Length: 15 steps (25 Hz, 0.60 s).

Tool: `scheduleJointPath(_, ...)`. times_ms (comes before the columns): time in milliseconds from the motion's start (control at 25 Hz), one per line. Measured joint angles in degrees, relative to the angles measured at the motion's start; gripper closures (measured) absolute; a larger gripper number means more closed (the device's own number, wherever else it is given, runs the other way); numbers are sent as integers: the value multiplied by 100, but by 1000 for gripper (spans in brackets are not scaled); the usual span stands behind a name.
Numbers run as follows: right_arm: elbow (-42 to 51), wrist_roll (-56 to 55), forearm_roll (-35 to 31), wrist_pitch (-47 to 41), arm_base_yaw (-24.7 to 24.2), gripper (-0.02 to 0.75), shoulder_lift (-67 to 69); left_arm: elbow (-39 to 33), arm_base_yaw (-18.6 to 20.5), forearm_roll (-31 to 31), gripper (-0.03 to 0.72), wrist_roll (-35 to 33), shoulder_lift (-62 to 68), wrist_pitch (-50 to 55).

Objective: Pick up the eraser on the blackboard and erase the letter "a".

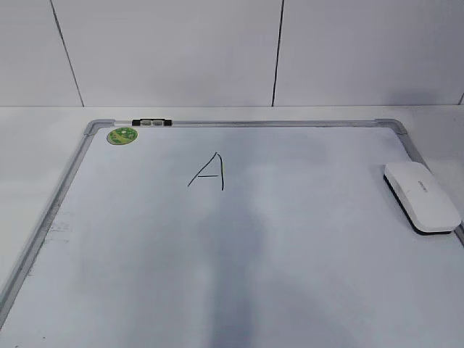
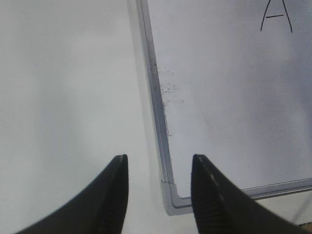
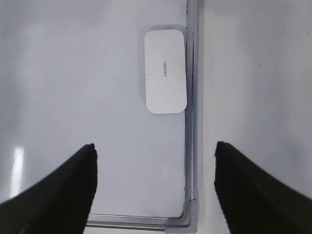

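The eraser [image 1: 422,196], a white oblong block with a black underside, lies flat on the blackboard [image 1: 290,254] against its right frame. It also shows in the right wrist view [image 3: 166,71], ahead of my right gripper [image 3: 155,144], which is open wide and empty over the board's [image 3: 73,73] near right corner. My left gripper [image 2: 159,157] is open and empty over the board's [image 2: 234,122] near left corner. No lowercase "a" is in view. An angular capital "A" [image 1: 209,172] is drawn in black at the board's upper middle and shows in the left wrist view [image 2: 276,17]. Neither gripper shows in the exterior view.
A round green sticker [image 1: 122,135] sits at the board's far left corner. A small black-and-silver clip [image 1: 151,122] sits on the far frame. Faint marker smudges [image 2: 168,87] lie by the left frame. White table surrounds the board; a white wall [image 1: 217,51] stands behind.
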<state>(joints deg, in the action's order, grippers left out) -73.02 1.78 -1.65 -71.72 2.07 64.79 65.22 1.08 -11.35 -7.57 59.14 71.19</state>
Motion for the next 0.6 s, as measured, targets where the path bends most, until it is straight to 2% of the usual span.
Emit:
scheduleJointPath(360, 231, 0, 0, 0, 0, 145, -231, -74, 0, -35, 365, 0, -295, 0)
scheduleJointPath(600, 811, 0, 0, 0, 0, 145, -805, -716, 0, -71, 365, 0, -1044, 9)
